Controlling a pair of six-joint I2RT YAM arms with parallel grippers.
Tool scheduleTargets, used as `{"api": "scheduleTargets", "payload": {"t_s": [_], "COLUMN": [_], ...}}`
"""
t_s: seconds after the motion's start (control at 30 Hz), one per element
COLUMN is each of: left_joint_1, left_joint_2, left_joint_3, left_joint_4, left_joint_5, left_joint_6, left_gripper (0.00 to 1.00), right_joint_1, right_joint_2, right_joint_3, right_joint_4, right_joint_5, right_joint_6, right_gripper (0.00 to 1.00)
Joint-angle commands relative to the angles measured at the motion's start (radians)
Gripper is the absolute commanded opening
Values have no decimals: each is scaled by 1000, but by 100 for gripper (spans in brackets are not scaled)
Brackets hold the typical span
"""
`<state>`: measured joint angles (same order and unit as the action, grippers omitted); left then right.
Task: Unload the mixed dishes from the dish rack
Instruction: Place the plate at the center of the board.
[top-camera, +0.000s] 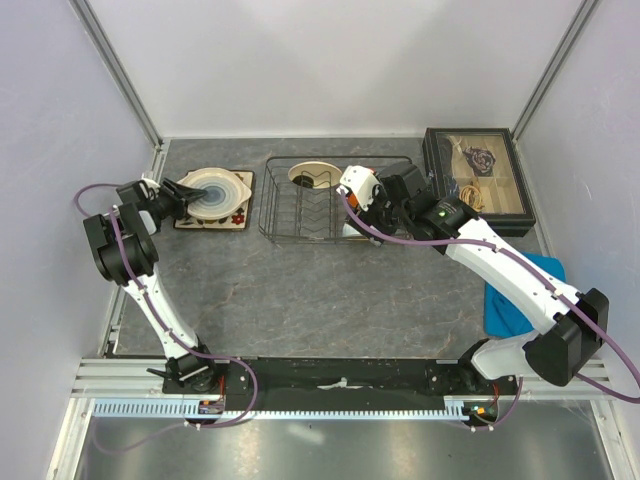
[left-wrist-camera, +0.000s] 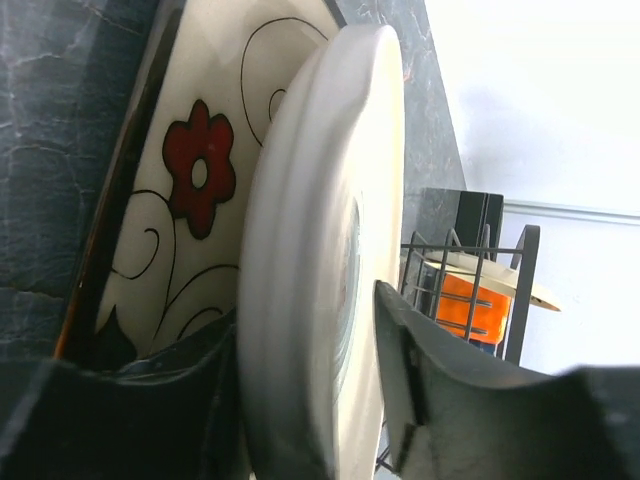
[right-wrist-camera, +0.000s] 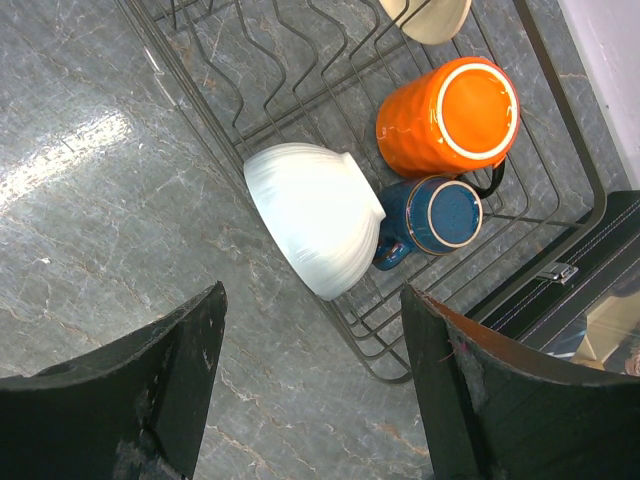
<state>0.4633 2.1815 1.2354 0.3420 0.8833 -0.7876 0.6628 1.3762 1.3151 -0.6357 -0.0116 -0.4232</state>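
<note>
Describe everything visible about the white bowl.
The white bowl looks like glossy glazed ceramic, with fine ribs running down its outside. It lies mouth down and tilted on the wires in a corner of the rack, touching the blue mug beside it. Its inside is hidden. The open right gripper hangs over it without touching.

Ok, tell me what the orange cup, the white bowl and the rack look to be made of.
Orange cup: probably glazed ceramic. It is glossy, with a pale ring round its upturned base.
White bowl: ceramic, or possibly melamine. It is smooth and ribbed, with a soft sheen.
Rack: thin dark metal wire, probably coated.
</note>
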Motion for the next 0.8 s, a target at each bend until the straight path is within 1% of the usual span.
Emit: {"api": "scheduleTargets", "payload": {"t_s": [0.0, 0.2, 0.23, 0.4, 0.43, 0.63, 0.77], "left_joint_1": [5, 12, 12, 14, 14, 15, 17], "left_joint_2": [-6, -34, -35, -75, -81, -137, -152], "left_joint_3": [32, 27, 29, 50, 55, 75, 98], "left_joint_4": [8, -47, -58, -167, -202, -296, -336], "left_joint_5": [34, 17, 16, -26, -32, -78, -95], "left_joint_6": [13, 53, 60, 138, 148, 202, 229], "left_gripper": [56, 65, 68, 73, 74, 76, 77], "right_joint_1": [-5, -3, -3, -3, -3, -3, -3], "right_joint_2": [-14, -22, -22, -23, -25, -29, -39], "right_joint_3": [-7, -11, -11, -14, -16, -24, -30], "right_joint_4": [28, 28, 28, 28, 30, 30, 30], "right_joint_5": [-14, -17, -19, -24, -25, -31, -37], "right_joint_6": [-2, -2, -2, -2, 0, 1, 0], "right_gripper": [79, 79, 79, 79, 79, 79, 79]}}
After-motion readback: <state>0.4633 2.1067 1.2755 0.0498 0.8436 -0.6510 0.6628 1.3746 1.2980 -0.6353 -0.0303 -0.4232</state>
